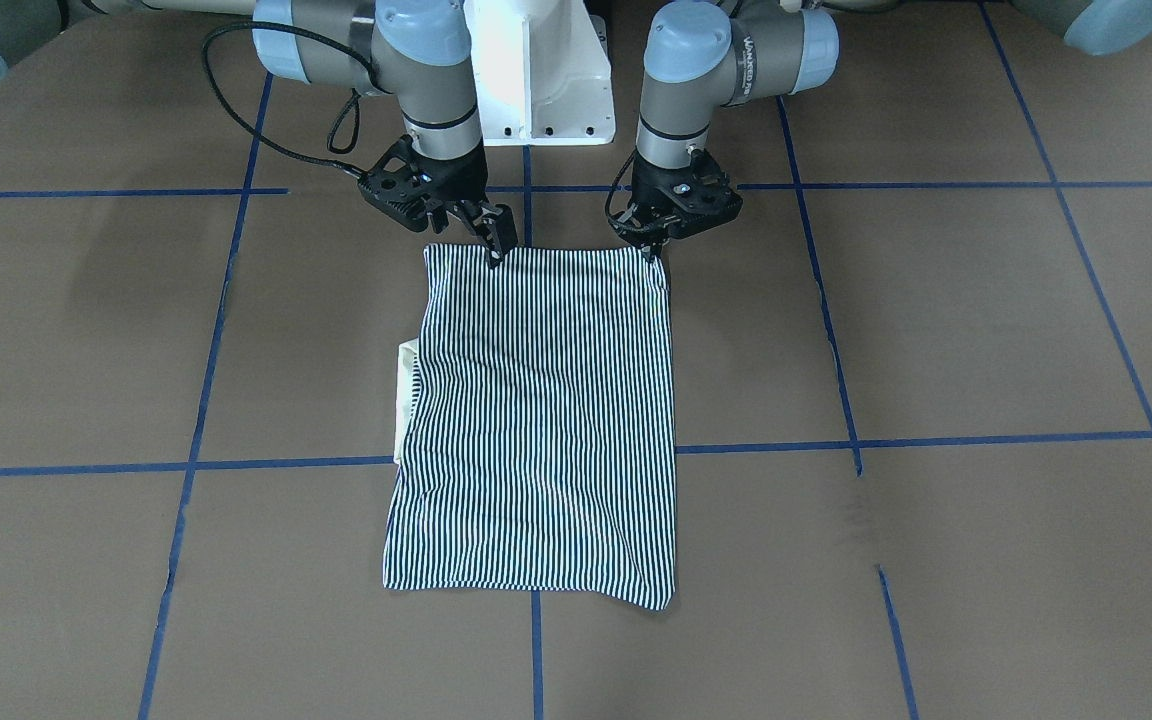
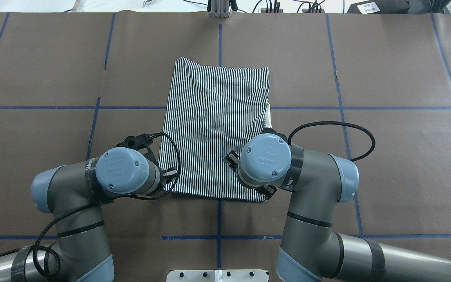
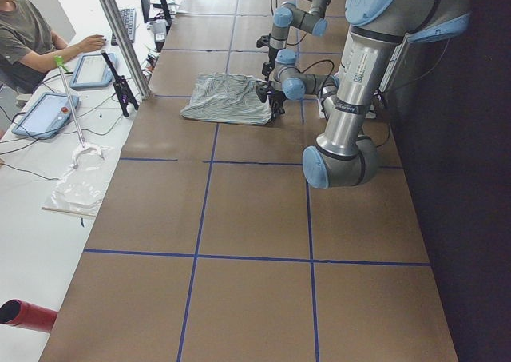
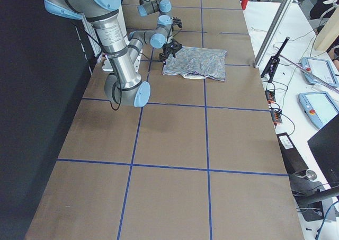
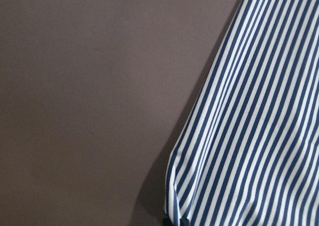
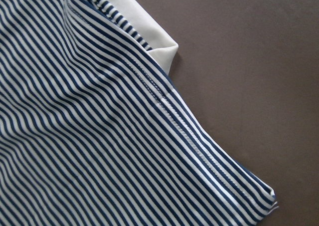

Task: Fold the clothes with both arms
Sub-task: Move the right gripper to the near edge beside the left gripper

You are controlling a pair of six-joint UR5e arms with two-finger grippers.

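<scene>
The striped polo shirt lies folded into a long rectangle on the brown table, its cream collar peeking out at one side. It also shows in the overhead view. My left gripper is shut on the shirt's near corner; in the left wrist view the cloth tents up to it. My right gripper is open above the same near edge, a little in from the other corner. In the right wrist view the shirt and its collar fill the left part of the frame. The right gripper's fingers show on either side of its wrist in the overhead view.
The white pedestal base stands just behind the grippers. Blue tape lines grid the brown table. Beside the table, an operator sits at a white desk with tablets, and a metal post stands at the table's edge.
</scene>
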